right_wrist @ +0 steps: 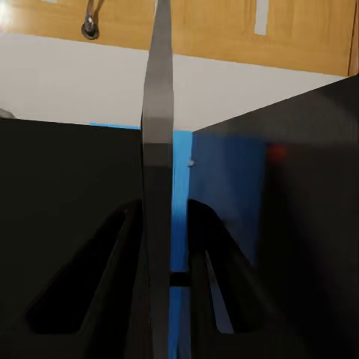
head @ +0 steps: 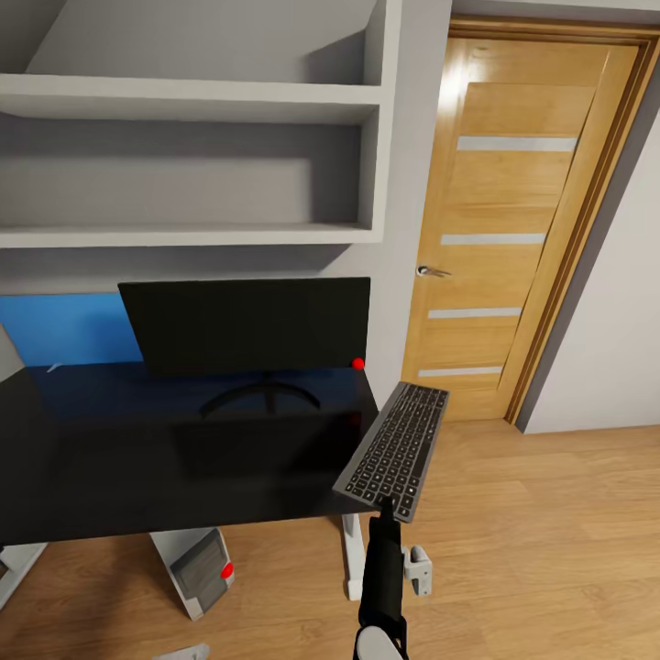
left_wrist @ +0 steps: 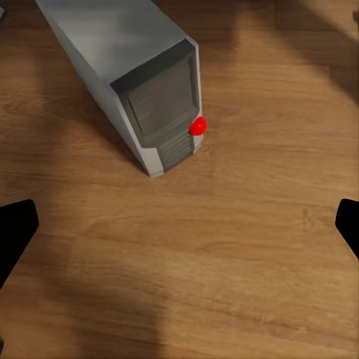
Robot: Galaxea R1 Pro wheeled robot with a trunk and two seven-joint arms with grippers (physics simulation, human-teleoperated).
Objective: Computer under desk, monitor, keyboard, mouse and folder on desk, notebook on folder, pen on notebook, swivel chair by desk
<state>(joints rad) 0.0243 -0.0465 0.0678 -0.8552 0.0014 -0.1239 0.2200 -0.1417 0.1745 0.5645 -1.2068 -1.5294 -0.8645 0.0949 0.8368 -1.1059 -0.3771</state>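
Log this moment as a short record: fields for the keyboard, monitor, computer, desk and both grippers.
keyboard: held at its near edge by the right gripper, raised beside the desk's right end, not yet lying on it
monitor: upright on the desk, red light at lower right corner
computer: on the wood floor under the desk
desk: glossy black, front area bare
right gripper: shut on the keyboard
left gripper: open, holding nothing, facing the floor near the computer

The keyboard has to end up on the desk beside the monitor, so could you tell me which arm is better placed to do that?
The right. Its claw already grips the keyboard by one end, beside the desk near the monitor. The left claw is open over bare floor near the computer.
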